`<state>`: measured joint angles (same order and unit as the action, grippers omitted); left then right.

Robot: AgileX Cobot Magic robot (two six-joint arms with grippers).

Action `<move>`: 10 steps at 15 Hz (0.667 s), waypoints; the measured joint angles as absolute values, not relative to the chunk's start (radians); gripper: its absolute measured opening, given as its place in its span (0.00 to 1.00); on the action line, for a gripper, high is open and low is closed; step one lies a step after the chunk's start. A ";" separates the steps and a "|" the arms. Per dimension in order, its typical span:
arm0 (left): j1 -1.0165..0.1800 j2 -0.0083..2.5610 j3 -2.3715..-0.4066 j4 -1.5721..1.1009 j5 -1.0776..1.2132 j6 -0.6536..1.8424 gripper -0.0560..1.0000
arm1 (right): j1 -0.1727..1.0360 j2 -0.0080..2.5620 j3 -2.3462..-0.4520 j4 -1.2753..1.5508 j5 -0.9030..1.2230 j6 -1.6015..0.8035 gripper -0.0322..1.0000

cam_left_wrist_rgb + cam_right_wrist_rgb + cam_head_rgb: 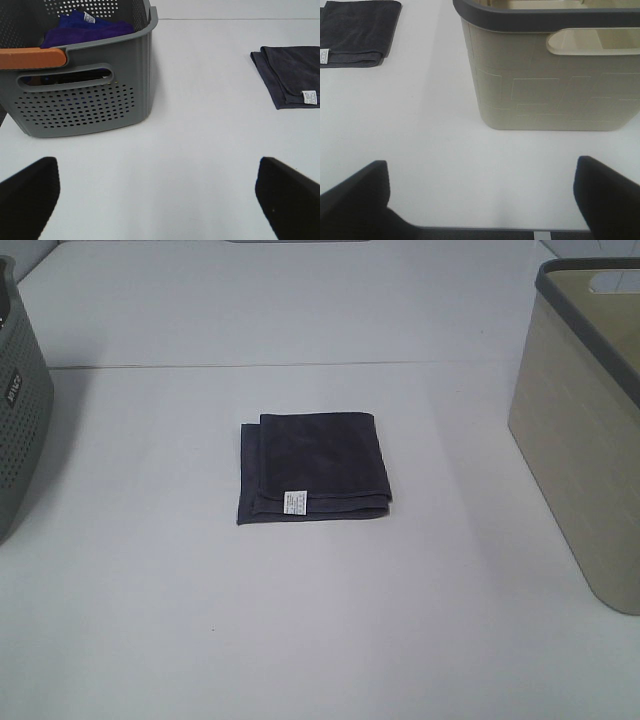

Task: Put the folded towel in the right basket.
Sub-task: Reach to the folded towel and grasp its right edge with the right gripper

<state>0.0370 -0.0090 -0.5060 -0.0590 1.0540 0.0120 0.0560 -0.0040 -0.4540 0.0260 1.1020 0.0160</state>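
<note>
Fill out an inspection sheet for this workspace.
Surface: white table, one seam line across the far part.
Job's things: dark folded towel flat at the middle, white tag on its near edge; beige basket upright at right, apart from the towel.
Clutter: grey perforated basket at left, purple cloth inside.
Grippers: left jaws and right jaws wide open, holding nothing.
Cables: nothing seen.
Surroundings: nothing seen.
</note>
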 joint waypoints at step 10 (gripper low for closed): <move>0.037 -0.009 -0.506 -0.059 1.054 0.012 0.99 | 0.056 -0.004 -0.454 0.026 1.102 0.016 0.96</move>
<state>0.0370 -0.0090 -0.5060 -0.0590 1.0540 0.0120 0.0560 -0.0040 -0.4540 0.0260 1.1020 0.0160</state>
